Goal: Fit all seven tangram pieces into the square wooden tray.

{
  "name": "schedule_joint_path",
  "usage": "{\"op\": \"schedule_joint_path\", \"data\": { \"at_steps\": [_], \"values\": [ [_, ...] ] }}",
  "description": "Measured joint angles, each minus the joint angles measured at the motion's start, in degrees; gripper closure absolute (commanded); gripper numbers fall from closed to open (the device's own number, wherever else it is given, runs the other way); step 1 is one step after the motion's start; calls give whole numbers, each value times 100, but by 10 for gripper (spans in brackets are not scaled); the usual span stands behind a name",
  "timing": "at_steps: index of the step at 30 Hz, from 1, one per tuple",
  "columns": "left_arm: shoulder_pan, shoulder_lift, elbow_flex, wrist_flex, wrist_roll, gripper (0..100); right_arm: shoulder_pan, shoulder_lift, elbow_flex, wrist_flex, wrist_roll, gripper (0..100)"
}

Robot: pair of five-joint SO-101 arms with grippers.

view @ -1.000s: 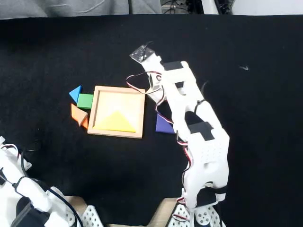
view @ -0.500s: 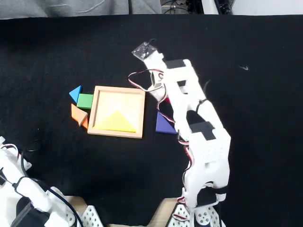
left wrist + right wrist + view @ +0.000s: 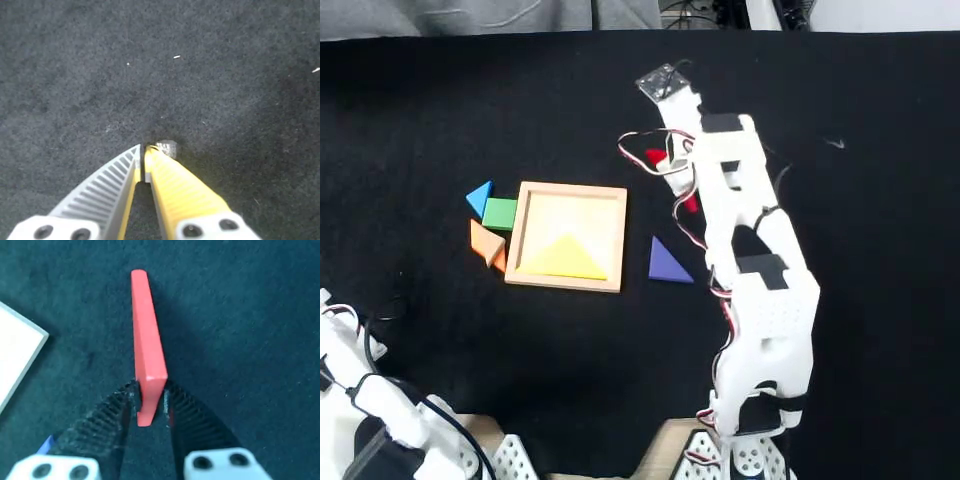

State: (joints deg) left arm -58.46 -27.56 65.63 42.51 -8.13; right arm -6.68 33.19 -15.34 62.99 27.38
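The square wooden tray lies left of centre with a yellow triangle in its near half. My right gripper is shut on a red piece, held on edge above the black cloth; the red piece shows beside the white arm, up and right of the tray. A purple triangle rests just right of the tray. A blue triangle, a green square and orange pieces sit along the tray's left side. My left gripper is shut on nothing over bare cloth.
The left arm's white base sits at the near left corner. A corner of the tray shows in the right wrist view. Black cloth stretches open to the right and at the back.
The right arm has swung back and to the right, away from the tray, carrying the red piece. The purple triangle is now fully uncovered. The left arm has kept still.
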Motion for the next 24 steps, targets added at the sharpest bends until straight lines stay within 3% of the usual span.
{"op": "schedule_joint_path", "data": {
  "at_steps": [18,24],
  "values": [
    [0,0,0,0,0,970,-79,615,-949,0,-35,988],
    [0,0,0,0,0,970,-114,519,-1222,730,-378,988]
  ]
}}
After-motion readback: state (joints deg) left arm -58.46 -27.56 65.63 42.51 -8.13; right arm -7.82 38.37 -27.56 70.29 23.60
